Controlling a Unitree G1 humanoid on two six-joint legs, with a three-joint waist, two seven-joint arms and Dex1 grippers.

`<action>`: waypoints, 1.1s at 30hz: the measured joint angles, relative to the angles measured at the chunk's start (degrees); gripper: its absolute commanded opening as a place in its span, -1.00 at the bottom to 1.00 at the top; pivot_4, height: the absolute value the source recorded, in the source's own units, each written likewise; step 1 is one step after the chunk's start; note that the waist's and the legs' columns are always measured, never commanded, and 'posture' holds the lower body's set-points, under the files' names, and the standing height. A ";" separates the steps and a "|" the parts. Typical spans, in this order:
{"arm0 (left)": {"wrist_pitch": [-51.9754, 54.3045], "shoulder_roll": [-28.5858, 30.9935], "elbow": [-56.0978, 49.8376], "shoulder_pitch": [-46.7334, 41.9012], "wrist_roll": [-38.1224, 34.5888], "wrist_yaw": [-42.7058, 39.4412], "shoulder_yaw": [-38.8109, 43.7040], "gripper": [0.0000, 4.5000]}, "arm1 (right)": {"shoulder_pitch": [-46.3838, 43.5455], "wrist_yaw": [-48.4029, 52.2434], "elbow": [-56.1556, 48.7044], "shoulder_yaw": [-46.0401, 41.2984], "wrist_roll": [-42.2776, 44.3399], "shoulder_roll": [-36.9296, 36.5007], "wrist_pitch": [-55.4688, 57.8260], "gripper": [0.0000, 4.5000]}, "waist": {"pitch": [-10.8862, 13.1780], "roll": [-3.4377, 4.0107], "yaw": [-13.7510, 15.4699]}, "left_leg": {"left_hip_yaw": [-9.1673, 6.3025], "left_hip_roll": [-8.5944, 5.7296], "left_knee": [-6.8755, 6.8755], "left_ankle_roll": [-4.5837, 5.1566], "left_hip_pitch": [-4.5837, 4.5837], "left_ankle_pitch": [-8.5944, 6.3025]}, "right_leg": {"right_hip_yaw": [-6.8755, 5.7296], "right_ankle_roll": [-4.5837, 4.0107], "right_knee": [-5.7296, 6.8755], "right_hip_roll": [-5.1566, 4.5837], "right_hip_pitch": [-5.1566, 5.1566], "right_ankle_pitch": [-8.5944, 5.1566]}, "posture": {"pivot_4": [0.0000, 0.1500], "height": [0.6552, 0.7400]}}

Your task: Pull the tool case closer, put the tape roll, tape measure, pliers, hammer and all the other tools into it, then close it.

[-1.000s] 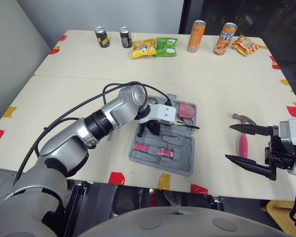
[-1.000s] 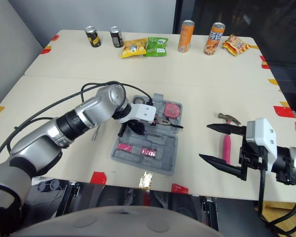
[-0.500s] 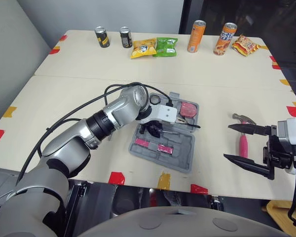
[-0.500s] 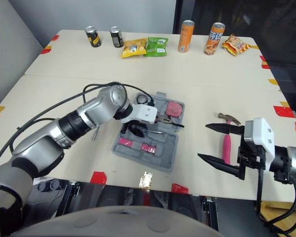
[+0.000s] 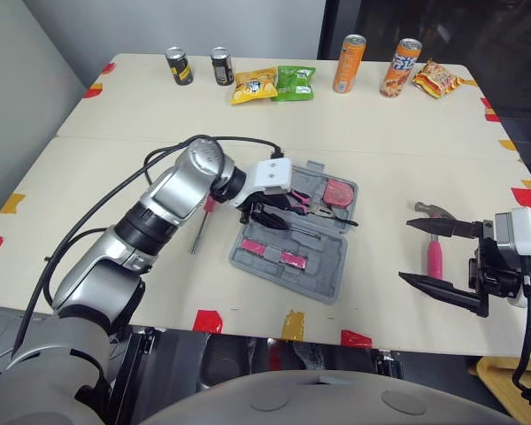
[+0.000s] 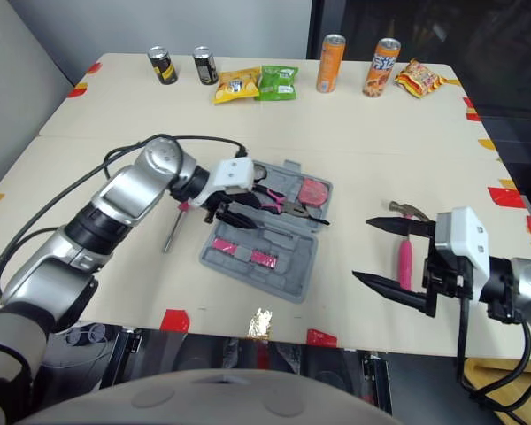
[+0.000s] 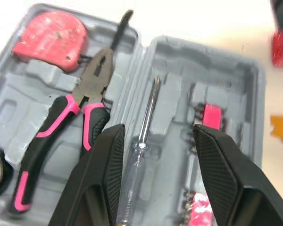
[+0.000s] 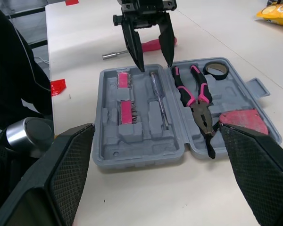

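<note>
Left wrist view: pliers, tape measure sit in tool case; hammer out, lid open; my left gripper spread, empty

Four cans, three snack bags, one tool case, one hammer and one pair of pliers sat on the table.

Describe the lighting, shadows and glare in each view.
Left eye view: even light, no hard shadows on the table. Left wrist view: the table past the tool case is washed out pale. Right wrist view: a thin soft shadow lines the case's edge; no glare on the pliers.
</note>
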 measured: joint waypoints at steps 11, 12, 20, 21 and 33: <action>-16.38 -4.65 10.20 8.55 -2.02 4.10 5.17 -0.99 | -0.36 -0.94 1.08 0.46 0.04 0.59 -0.19 1.00 | 0.00 0.00 0.13 | -0.01 0.00 0.08 0.06 -0.02 -0.01 | -0.01 0.04 0.04 -0.03 -0.02 0.02 | 1.00 1.00; -17.32 -5.09 11.22 8.54 -1.67 4.41 5.15 -0.99 | -0.49 -1.09 1.08 0.54 0.04 0.59 -0.18 1.00 | -0.01 0.00 0.13 | -0.01 0.00 0.09 0.06 -0.02 -0.01 | -0.01 0.05 0.05 -0.03 -0.02 0.03 | 1.00 1.00; -26.52 -6.78 20.36 7.01 5.90 7.46 0.21 -0.99 | -1.38 -1.77 1.04 0.80 0.46 0.49 0.51 1.00 | -0.21 0.02 0.16 | -0.01 0.00 0.10 0.07 -0.01 -0.01 | 0.00 0.08 0.06 -0.03 0.00 0.05 | 1.00 1.00; -27.23 -6.78 20.73 6.50 6.88 7.72 -0.39 -0.99 | -1.68 -1.81 0.97 0.90 0.51 0.41 0.69 1.00 | -0.38 0.05 0.16 | -0.01 -0.01 0.11 0.08 0.03 -0.01 | 0.00 0.09 0.06 -0.05 0.03 0.05 | 1.00 1.00; -15.59 -5.39 7.28 19.18 -7.55 9.69 13.35 -0.99 | -3.25 -7.12 -0.19 3.74 0.52 6.09 0.58 1.00 | -0.52 0.18 -0.22 | 0.00 0.01 0.12 0.12 -0.07 0.00 | -0.02 0.07 0.13 -0.04 -0.12 0.08 | 1.00 1.00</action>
